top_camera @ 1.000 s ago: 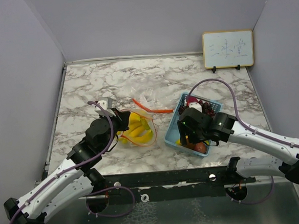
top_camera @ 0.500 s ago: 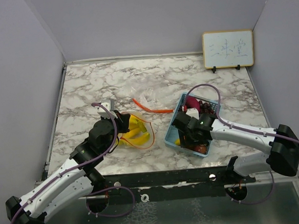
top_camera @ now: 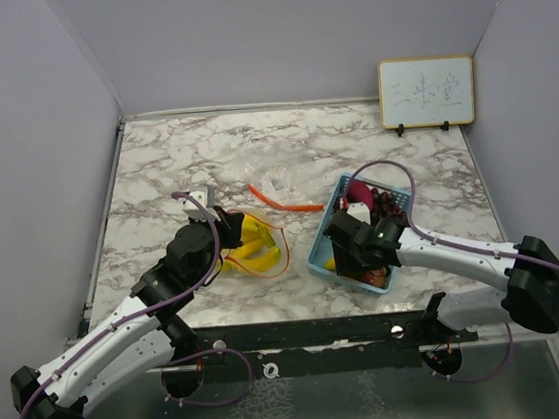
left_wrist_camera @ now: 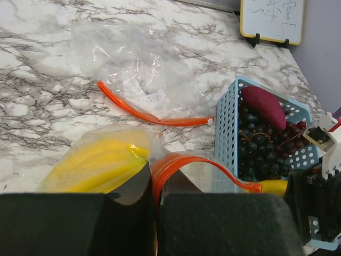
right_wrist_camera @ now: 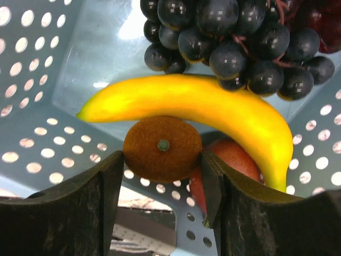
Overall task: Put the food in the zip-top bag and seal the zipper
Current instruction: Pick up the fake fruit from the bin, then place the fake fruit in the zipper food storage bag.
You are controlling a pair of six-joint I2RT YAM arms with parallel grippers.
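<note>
My left gripper is shut on the orange zipper rim of a clear zip-top bag that holds the bunch of yellow bananas. My right gripper is down in the light blue basket, its fingers touching both sides of a brown round fruit. Around it lie a single banana, dark purple grapes and a red round fruit. The magenta oblong piece lies at the basket's far end.
A second clear bag with an orange zipper strip lies flat on the marble table behind the first bag. A small whiteboard stands at the back right. Purple walls enclose the table on three sides.
My right gripper has dropped lower into the basket's near end and settled around the brown fruit. My left gripper keeps hold of the bag rim, almost still.
</note>
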